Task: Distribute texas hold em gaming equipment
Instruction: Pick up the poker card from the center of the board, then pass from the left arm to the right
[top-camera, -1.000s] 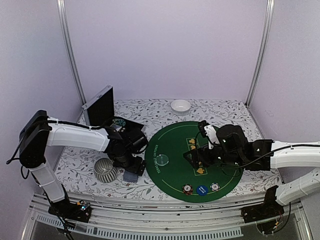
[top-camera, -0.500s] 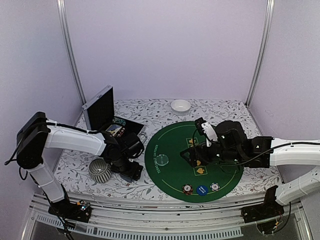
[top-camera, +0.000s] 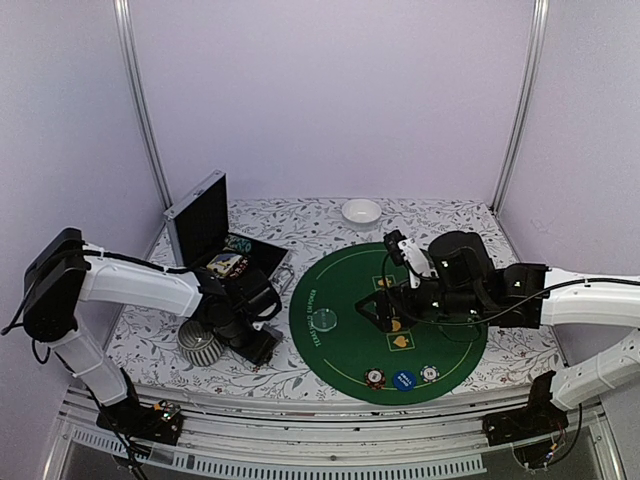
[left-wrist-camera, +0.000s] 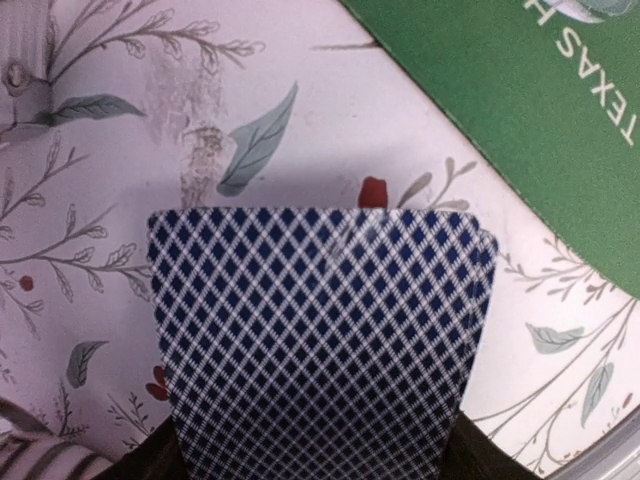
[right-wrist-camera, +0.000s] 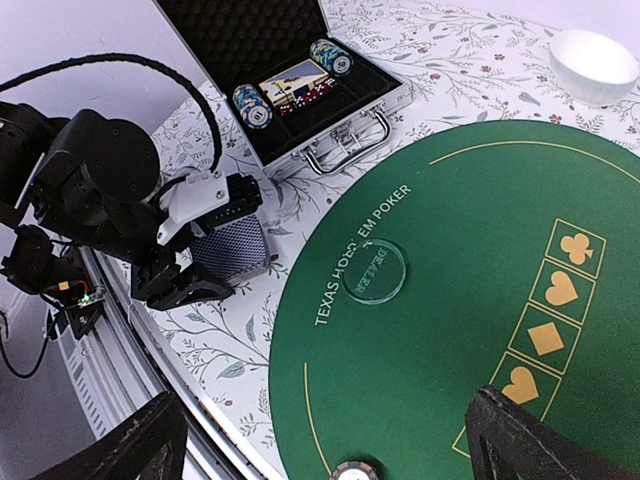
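**Left jaws narrow around the card deck beside the mat**

A second ago the left gripper (top-camera: 252, 338) stood by the case's front edge, and the deck of playing cards (left-wrist-camera: 315, 335) lay exposed just below it in the overhead view. The gripper has since slid toward the lower left, and its jaws have narrowed on either side of the deck, hiding it from above. Whether they already pinch it cannot be told. The deck lies on the tablecloth (left-wrist-camera: 120, 120), just left of the green mat (top-camera: 340, 350). The ribbed grey mug (top-camera: 198, 342) sits beside the gripper, partly covered by the arm. The right gripper (top-camera: 375, 310) has drifted slightly toward the upper left over the mat and stays spread wide, holding nothing.

The card backs carry a dark blue and white diamond lattice, and the stack is slightly offset at its right edge. The mat is a flat circle with gold suit boxes and white lettering, and a pale clear dealer button (right-wrist-camera: 375, 272) lies on it. The tablecloth is white, printed with leaves and berries.

The metal-edged case (right-wrist-camera: 385, 100) stands open, with a foam-lined lid. Its black tray holds blue-and-white chip stacks (right-wrist-camera: 253, 105) and a card box (right-wrist-camera: 295, 82). Three chips (top-camera: 404, 380), reddish-brown, blue and white, lie in a row at the mat's lower edge. A small white bowl (right-wrist-camera: 590, 85) sits beyond the mat's upper edge.
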